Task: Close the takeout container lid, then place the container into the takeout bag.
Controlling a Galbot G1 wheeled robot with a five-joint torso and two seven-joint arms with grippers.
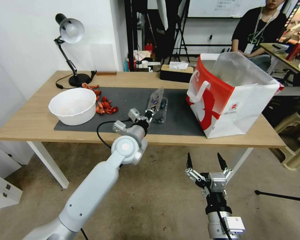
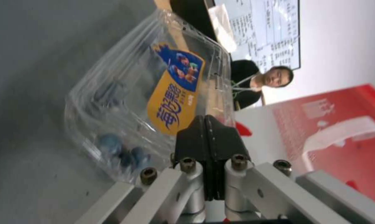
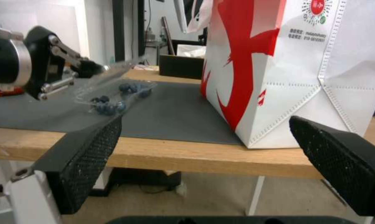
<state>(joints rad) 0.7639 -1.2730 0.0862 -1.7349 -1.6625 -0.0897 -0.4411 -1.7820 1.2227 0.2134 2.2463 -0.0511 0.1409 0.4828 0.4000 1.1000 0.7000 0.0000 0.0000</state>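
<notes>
Clear thin plastic lid (image 1: 155, 97) of the small clamshell container (image 1: 160, 111) is clamped at its edge by the left claw (image 1: 149, 115); the right claw (image 1: 205, 162) is held apart below the table (image 1: 33, 124) edge.

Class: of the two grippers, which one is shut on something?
The left gripper, over the mat, shut on the takeout container lid. The right gripper hangs open below the table edge.

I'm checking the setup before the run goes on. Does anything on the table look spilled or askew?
Red scraps lie loose on the mat beside the white bowl. The lid stands tilted half open over the container, pinched by the left gripper. The bag stands upright.
</notes>
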